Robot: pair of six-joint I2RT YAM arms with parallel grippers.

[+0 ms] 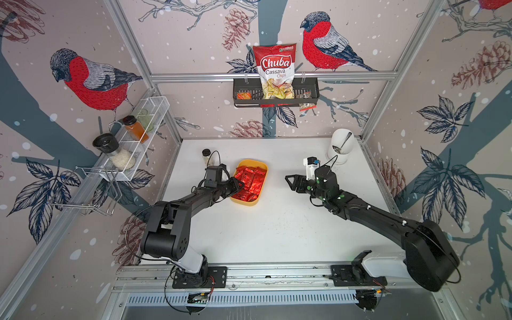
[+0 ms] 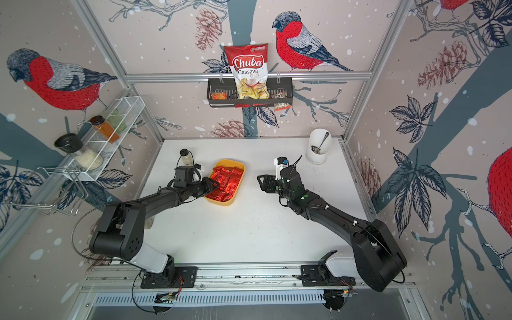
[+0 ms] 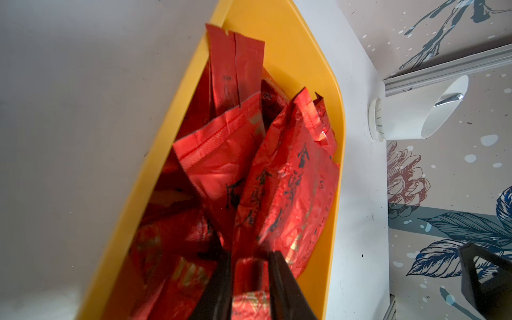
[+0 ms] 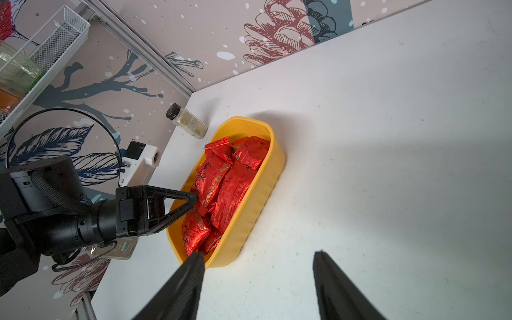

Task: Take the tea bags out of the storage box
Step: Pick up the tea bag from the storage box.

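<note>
Tea bags (image 1: pixel 250 180) are lying in the box (image 1: pixel 249 204), mostly lengthwise along it, and I am seeing my left jaws pinching narrowly on one bag's near end, while my right jaws are hanging wide, well apart from the box.
</note>
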